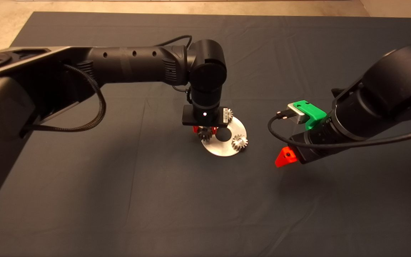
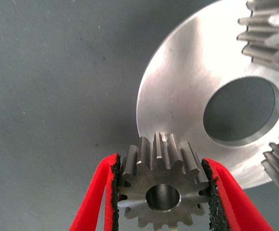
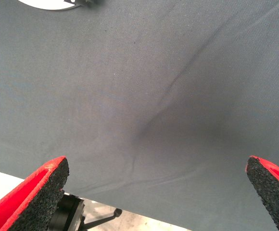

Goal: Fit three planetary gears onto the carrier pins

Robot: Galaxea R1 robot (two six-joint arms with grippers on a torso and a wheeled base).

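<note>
2 gears (image 1: pixel 239 142) already sit on the disc (image 1: pixel 223 148) mid-mat, and the left gripper (image 2: pixel 162 192) is clamped on a 3rd gear (image 2: pixel 161 185) at the disc's left rim. right gripper (image 3: pixel 158 192) hangs spread wide over the mat (image 3: pixel 139 96) right of the disc, gripping nothing.

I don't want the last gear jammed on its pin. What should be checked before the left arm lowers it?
1. Gear clamped between the left end effector pads: ok.
2. Bore facing the camera, unobstructed: ok.
3. Two other gears on the disc: ok.
4. Third pin visible under the held gear: cannot tell.
5. Bore lined up with that pin: cannot tell.
6. Right end effector open, off the disc: ok.
</note>
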